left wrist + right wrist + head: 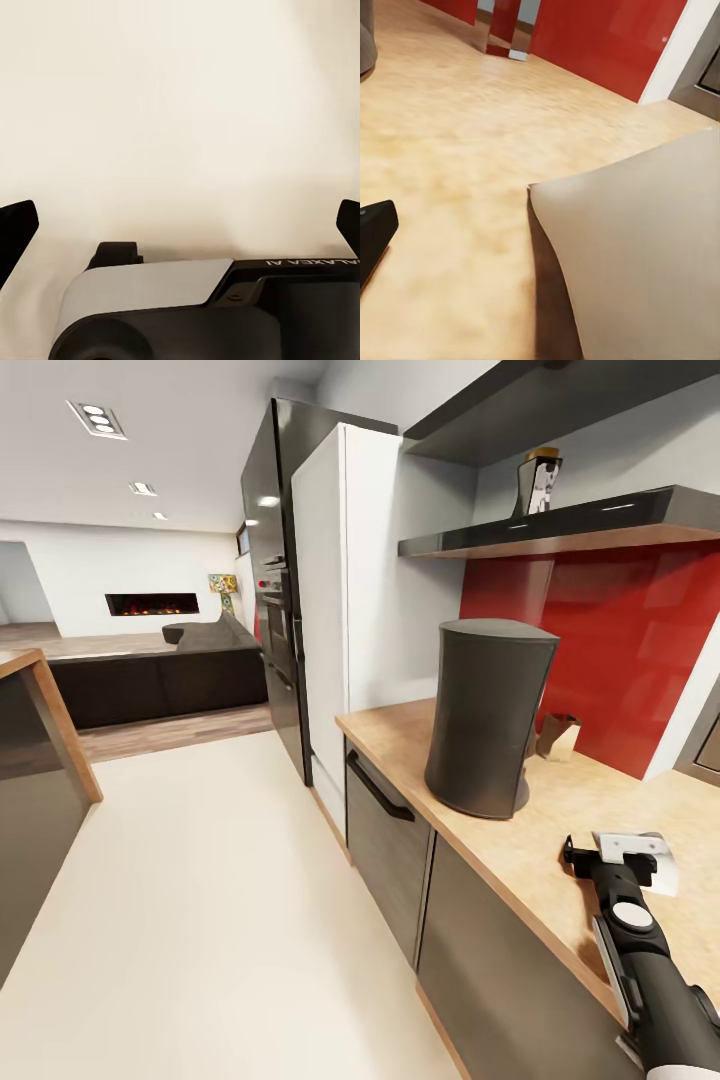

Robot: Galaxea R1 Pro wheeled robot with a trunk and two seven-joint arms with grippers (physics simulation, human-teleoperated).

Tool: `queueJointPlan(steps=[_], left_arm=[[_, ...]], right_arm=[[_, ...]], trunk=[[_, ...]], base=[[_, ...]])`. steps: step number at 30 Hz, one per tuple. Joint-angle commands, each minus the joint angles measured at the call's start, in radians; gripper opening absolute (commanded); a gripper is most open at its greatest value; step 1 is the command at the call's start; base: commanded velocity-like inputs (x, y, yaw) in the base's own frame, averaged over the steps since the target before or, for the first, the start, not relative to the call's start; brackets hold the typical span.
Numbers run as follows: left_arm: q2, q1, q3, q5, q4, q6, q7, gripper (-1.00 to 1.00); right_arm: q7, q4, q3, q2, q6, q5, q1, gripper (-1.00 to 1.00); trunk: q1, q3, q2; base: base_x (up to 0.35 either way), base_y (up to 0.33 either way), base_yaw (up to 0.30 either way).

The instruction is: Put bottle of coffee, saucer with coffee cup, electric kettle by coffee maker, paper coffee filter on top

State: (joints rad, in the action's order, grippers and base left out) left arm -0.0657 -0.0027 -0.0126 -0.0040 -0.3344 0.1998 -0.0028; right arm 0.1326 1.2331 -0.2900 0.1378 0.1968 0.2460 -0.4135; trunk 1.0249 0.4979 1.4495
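Note:
The tall dark-grey coffee maker [490, 715] stands on the kitchen countertop [560, 810]. Above it, the bottle of coffee [540, 482] sits on the dark kitchen shelf [600, 520] against the pale grey wall. My right gripper [618, 857] hovers over the counter to the right of the coffee maker. The white paper coffee filter [640, 850] [645, 247] is at its tips. One black finger [375, 232] stands wide of the filter's edge, and the filter hides the other. My left gripper [180, 225] is open over pale floor.
A small shiny metallic object [558, 738] [502, 34] stands by the red panel [620, 650] behind the coffee maker. A white tall cabinet and black fridge [300, 590] end the counter on the left. A dark island [40, 760] flanks the pale floor [220, 900].

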Motion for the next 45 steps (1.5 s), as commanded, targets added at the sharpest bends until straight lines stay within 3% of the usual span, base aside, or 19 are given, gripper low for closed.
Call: queueJointPlan(steps=[1,21,31,32,45], left_arm=[[0.0,0.0,-0.001,0.0,0.0,0.003,0.0,1.0],[0.0,0.0,-0.001,0.0,0.0,0.003,0.0,1.0],[0.0,0.0,-0.001,0.0,0.0,0.003,0.0,1.0],[0.0,0.0,-0.001,0.0,0.0,0.003,0.0,1.0],[0.0,0.0,-0.001,-0.001,0.0,0.003,0.0,1.0]], right_arm=[[0.001,-0.07,0.001,0.0,0.01,0.012,0.0,1.0],[-0.002,-0.073,0.003,0.0,0.01,0.012,0.0,1.0],[-0.048,-0.073,0.002,0.0,0.01,0.013,0.0,1.0],[-0.048,-0.073,0.002,0.001,0.01,0.013,0.0,-1.0],[-0.05,-0.073,0.002,0.001,0.01,0.013,0.0,-1.0]], trunk=[[0.0,0.001,0.0],[0.0,0.001,0.0],[0.0,0.001,0.0],[0.0,0.001,0.0],[0.0,0.001,0.0]], base=[[0.0,0.0,0.0],[0.0,0.0,0.0],[0.0,0.0,0.0],[0.0,0.0,0.0],[0.0,0.0,0.0]])
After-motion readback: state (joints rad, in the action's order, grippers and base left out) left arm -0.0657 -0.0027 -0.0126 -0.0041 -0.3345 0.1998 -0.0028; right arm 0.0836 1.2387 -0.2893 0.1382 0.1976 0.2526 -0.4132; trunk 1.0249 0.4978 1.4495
